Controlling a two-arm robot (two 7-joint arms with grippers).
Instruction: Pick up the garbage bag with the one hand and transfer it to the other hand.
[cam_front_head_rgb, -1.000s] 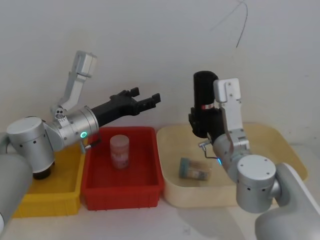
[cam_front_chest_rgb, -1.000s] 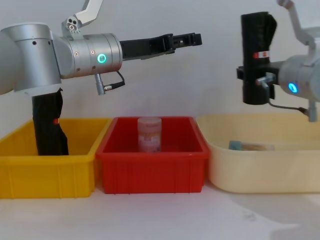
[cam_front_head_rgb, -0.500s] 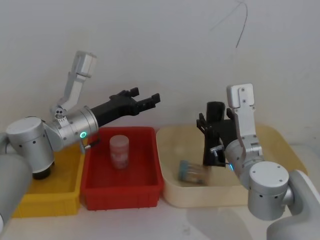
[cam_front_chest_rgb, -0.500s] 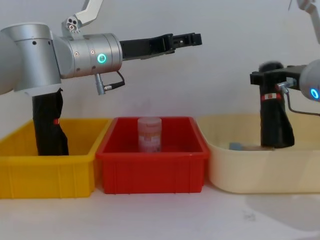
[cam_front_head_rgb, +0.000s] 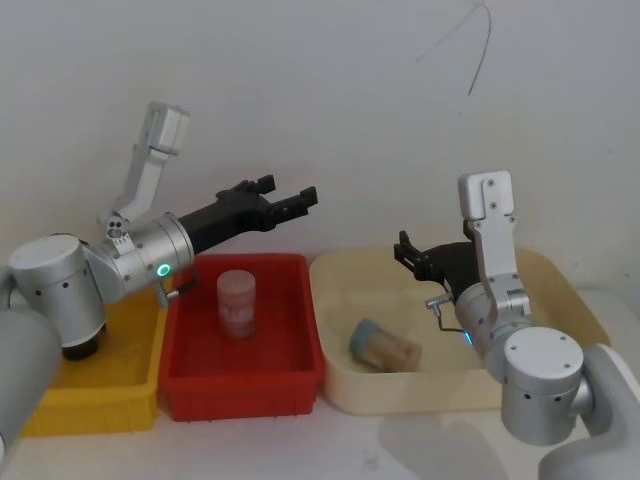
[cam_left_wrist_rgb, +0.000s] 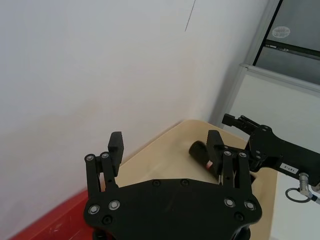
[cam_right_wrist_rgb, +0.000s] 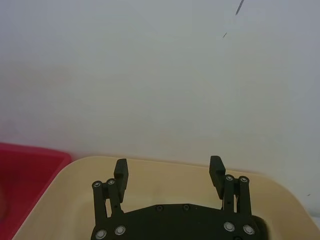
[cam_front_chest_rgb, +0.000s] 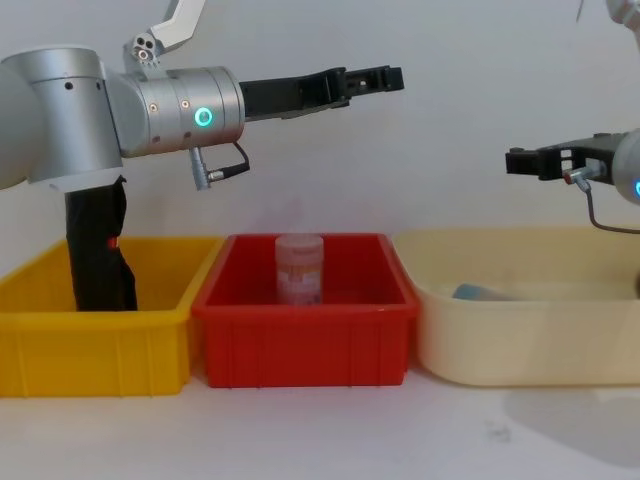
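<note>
L hand (cam_front_head_rgb: 291, 189) is hovering spread, upper centre, and R hand (cam_front_head_rgb: 405, 249) is gaping at centre-right. Both are gripping nothing. Garbage bag (cam_front_chest_rgb: 96, 250) is lying in cream bin, lower right, just released by R hand.

Left tool (cam_front_head_rgb: 288, 196) and right tool (cam_front_head_rgb: 408, 250) hover with fingers spread.

You have a white surface (cam_front_chest_rgb: 330, 430) carrying three bins in a row. The red bin (cam_front_chest_rgb: 305, 345) stands in the middle. The yellow bin (cam_front_chest_rgb: 95, 350) sits just to its left, touching or nearly so, and the cream bin (cam_front_chest_rgb: 520, 340) just to its right.
</note>
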